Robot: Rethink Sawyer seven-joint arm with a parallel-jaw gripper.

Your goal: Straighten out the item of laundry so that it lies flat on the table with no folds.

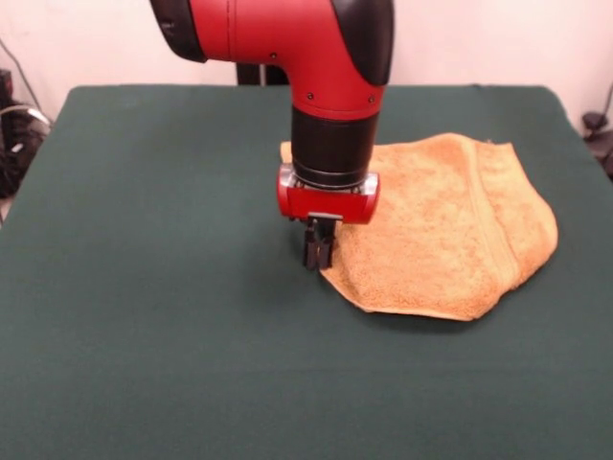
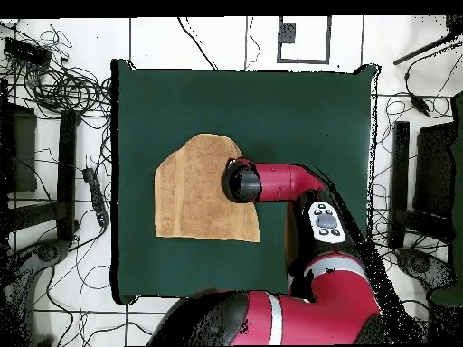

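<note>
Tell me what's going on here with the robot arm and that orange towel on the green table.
A red and black robot arm is reaching down with its gripper at the edge of a golden-orange towel on the green table. The gripper's tips sit right at the towel's edge, low over the cloth; whether they are pinching it cannot be told. The towel is not flat yet: it lies folded over itself, with a rounded doubled edge and a seam showing across it, so the straightening is still to be done.

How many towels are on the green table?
1. The orange towel lies on the green table, folded over on itself, with the robot's tool at its edge. Nothing shows whether another is hidden underneath.
</note>
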